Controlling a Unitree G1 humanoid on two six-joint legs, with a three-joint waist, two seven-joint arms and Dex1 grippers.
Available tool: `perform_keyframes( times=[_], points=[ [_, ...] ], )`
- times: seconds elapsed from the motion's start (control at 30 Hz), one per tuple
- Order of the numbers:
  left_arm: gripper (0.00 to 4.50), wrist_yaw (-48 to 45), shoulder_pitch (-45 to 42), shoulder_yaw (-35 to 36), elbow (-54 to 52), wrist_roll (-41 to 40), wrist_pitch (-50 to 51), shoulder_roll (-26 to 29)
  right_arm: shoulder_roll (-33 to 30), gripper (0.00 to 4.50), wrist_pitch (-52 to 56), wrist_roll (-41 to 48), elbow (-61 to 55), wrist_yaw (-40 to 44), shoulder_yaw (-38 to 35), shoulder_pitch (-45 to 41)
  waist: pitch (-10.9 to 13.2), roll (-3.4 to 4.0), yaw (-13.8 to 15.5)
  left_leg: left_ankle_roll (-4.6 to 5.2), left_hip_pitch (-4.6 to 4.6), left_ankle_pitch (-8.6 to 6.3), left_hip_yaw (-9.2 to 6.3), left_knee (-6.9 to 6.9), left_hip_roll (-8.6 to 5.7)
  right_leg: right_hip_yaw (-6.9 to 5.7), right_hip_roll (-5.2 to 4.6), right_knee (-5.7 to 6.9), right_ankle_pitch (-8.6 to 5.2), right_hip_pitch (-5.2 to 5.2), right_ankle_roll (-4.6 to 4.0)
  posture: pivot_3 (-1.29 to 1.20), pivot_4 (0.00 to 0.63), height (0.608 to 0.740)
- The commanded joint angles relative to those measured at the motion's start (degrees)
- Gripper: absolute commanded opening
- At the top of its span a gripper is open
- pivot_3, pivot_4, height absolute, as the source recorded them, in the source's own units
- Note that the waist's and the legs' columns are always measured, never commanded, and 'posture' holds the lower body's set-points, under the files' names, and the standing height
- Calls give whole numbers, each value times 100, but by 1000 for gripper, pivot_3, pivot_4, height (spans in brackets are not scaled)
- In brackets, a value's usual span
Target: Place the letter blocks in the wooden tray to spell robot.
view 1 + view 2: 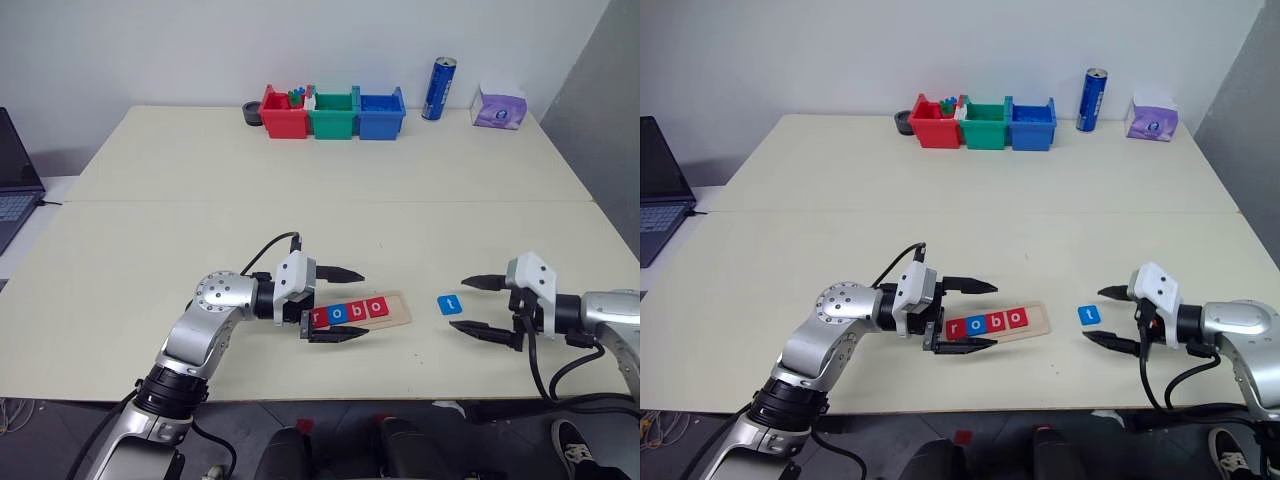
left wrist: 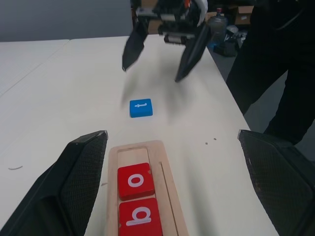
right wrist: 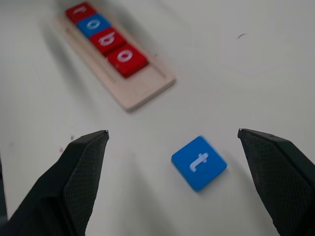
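The wooden tray (image 1: 398, 313) lies near the table's front edge. It holds a red r, a blue o, a red b and a red o (image 1: 376, 307), and its right end slot is bare. My left gripper (image 1: 358, 304) is open, with one finger on each side of the tray's left part. A blue t block (image 1: 449, 305) lies flat on the table just right of the tray. My right gripper (image 1: 463, 305) is open and points left at the t block (image 3: 199, 162), which sits loose just ahead of its fingertips.
Red (image 1: 284, 112), green (image 1: 332, 115) and blue (image 1: 381, 113) bins stand at the table's far edge, with a blue can (image 1: 439, 88) and a tissue box (image 1: 498, 106) to their right. A laptop (image 1: 12, 180) is at the far left. A person in dark clothes (image 2: 275, 73) stands at the table's front edge.
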Motion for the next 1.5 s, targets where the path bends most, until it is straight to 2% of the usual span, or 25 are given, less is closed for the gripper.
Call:
perform_keyframes(
  times=[0.03, 0.3, 0.63, 0.73, 0.97, 1.37, 1.5],
  points=[
    [4500, 13, -50, 19, -104, -71, -88, -47, 14, 4473, -822, -242, 786, 290, 216, -596, 1, 0, -13, 0, 3, 0, 4, 1, 0, 3, 0, 2, 0, 0, 0, 0, 150, 740],
    [4500, 92, 105, 41, -285, -76, -32, -9, 312, 4473, -1266, -459, 2049, 503, 697, -1392, 1, 1, 23, -1, 2, 1, -10, 1, 6, 3, 1, 4, 1, 0, -3, 0, 150, 740],
    [4500, 143, 144, 89, -409, -126, 80, 110, 317, 4473, -1247, -470, 2209, 847, 884, -1422, 1, 2, 32, -2, 0, 1, -10, 3, 5, 2, -14, 6, 1, 1, -4, 0, 150, 740],
    [4500, 137, 115, 90, -421, -142, 109, 127, 360, 3920, -1312, -514, 2339, 839, 906, -1475, 1, 2, 32, -2, 0, 1, -10, 3, 4, 1, -13, 7, 1, 1, -4, 0, 150, 740],
    [4500, 116, 90, 90, -425, -147, 115, 150, 438, 1462, -1389, -542, 2515, 797, 899, -1578, 1, 2, 32, -2, 0, 2, -10, 4, 5, 1, -13, 7, 1, 1, -4, 0, 150, 740],
    [4500, -190, 570, 851, -286, -358, 61, 1108, 855, 1463, -1143, -452, 1965, 893, 1102, -2200, 4, 9, 5, -2, 6, 1, -11, 1, 11, -1, -6, 10, 1, 0, -5, 0, 150, 740],
    [4500, -142, 784, 915, -519, -422, 129, 1209, 994, 1463, -1090, -465, 1835, 1015, 1283, -2306, 4, 9, 46, -2, -1, 1, -16, 2, 14, -4, -17, 7, 1, 0, -5, 0, 150, 740]
  ],
)
